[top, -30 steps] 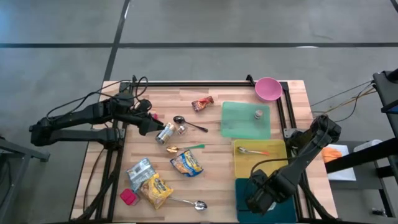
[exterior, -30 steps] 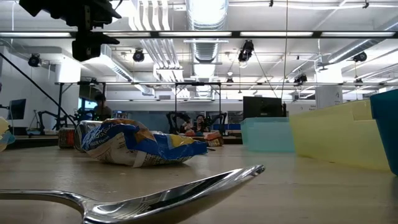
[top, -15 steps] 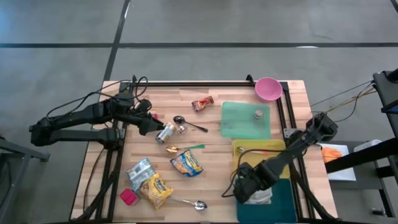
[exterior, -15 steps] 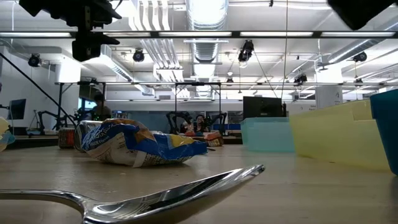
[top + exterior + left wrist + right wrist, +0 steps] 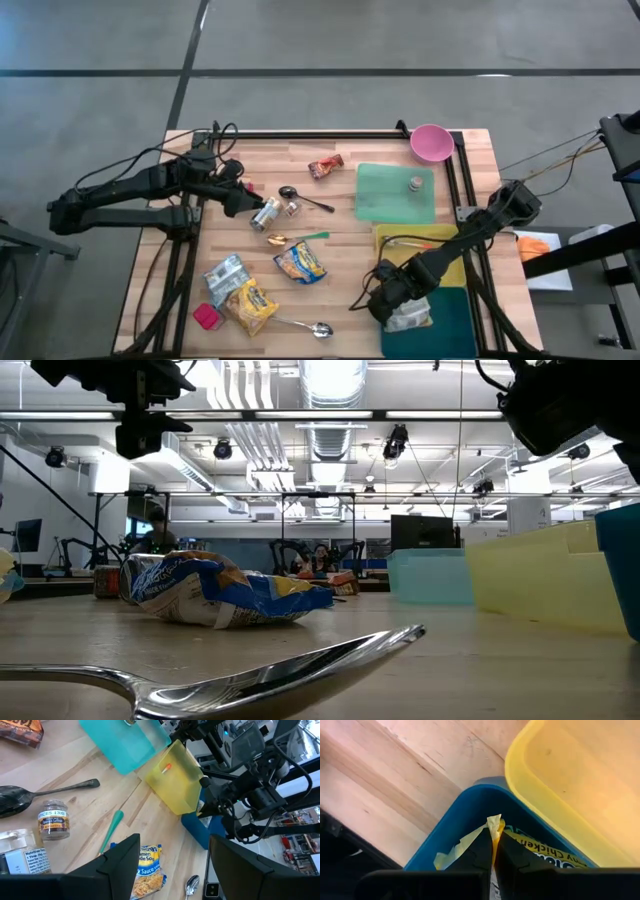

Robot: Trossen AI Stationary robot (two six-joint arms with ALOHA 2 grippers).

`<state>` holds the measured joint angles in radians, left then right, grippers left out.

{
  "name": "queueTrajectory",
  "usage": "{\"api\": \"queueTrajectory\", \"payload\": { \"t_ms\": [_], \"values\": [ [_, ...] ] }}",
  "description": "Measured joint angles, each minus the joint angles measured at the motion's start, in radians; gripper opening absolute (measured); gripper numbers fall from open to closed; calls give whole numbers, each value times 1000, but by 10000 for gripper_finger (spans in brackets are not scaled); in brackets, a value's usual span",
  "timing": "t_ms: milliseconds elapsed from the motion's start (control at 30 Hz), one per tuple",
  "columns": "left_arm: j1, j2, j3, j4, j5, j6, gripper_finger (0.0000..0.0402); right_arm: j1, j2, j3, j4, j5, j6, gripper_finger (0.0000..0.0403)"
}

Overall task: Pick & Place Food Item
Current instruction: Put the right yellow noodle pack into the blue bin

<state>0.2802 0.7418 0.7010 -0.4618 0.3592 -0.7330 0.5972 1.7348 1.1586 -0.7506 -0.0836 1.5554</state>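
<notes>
I hold the right gripper [image 5: 492, 851] clamped on the crimped top edge of a flat yellow-and-white foil food packet [image 5: 408, 318], which hangs just above the dark blue plastic bin [image 5: 448, 335] at the near right corner of the wooden table [image 5: 350, 280], next to the yellow plastic bin [image 5: 580, 785]. In the right wrist view the fingers meet on the packet's seam, with its printed face hanging below over the blue bin's rim.

I judge the packet light, limp and crinkly. It folds under its own weight, and the smooth film can slip between narrow fingers. The sealed seam is the stiffest part and the correct grip point. The body should not be squeezed, since dry contents may crush.

The left gripper [image 5: 243, 201] waits with jaws parted above the small clear jars [image 5: 266, 213] on the left side of the table, holding nothing.
</notes>
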Motion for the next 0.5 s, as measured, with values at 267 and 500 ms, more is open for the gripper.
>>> {"api": "queueTrajectory", "payload": {
  "t_ms": [267,500],
  "values": [
    [0,0,0,-4,6,-5,242,1,0,24,7,5,-28,9],
    [0,0,0,-9,34,-11,242,2,0,48,6,5,-90,26]
  ]
}}
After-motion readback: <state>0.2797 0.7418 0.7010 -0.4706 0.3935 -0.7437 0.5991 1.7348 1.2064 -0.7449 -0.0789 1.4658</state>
